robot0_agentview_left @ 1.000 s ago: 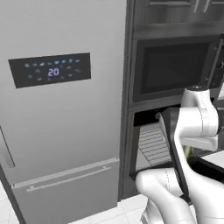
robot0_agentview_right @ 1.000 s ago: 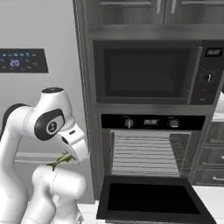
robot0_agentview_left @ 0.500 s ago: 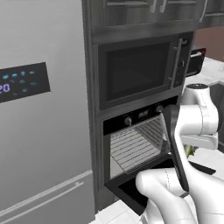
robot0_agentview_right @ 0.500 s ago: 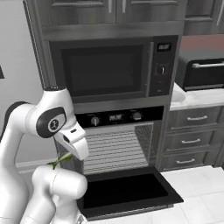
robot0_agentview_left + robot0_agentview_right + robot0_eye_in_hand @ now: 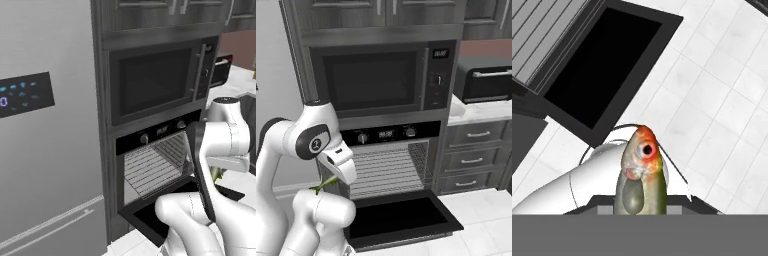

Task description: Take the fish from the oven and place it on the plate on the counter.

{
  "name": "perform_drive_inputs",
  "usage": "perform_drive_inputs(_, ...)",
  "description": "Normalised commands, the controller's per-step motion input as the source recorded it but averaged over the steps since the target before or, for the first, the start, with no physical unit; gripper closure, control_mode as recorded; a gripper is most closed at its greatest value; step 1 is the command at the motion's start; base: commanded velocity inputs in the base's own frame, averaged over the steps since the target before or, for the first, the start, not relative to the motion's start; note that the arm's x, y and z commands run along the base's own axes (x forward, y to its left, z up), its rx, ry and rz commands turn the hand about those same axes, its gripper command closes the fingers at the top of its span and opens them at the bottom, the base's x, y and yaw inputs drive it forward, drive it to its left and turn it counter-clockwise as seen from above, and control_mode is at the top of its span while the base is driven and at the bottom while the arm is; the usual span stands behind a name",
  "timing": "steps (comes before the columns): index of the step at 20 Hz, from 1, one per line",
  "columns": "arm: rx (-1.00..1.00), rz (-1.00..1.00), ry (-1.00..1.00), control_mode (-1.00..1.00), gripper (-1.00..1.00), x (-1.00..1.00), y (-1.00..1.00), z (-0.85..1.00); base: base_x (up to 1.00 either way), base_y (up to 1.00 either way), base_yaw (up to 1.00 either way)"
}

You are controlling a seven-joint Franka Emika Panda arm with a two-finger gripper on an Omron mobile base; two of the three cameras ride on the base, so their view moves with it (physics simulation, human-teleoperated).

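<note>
Olive-green fish (image 5: 639,175) is pinched in the narrowly parted hand (image 5: 331,181), long axis along the fingers, head outward.

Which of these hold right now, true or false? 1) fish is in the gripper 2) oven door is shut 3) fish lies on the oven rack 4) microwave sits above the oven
1) True: the fish is held in the gripper, head sticking out.
2) False: the oven door hangs open, folded down.
3) False: the wire rack is bare; the fish is out in the gripper.
4) True: the microwave sits directly above the oven.
</note>
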Motion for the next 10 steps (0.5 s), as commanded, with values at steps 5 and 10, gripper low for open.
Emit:
perform_drive_inputs(5,0.0,0.0,0.0,1.0,1.0,0.0,0.0,0.0,1.0,-0.83,0.36)
perform_drive_inputs(10,0.0,0.0,0.0,1.0,1.0,0.0,0.0,0.0,0.73,-0.95,0.49)
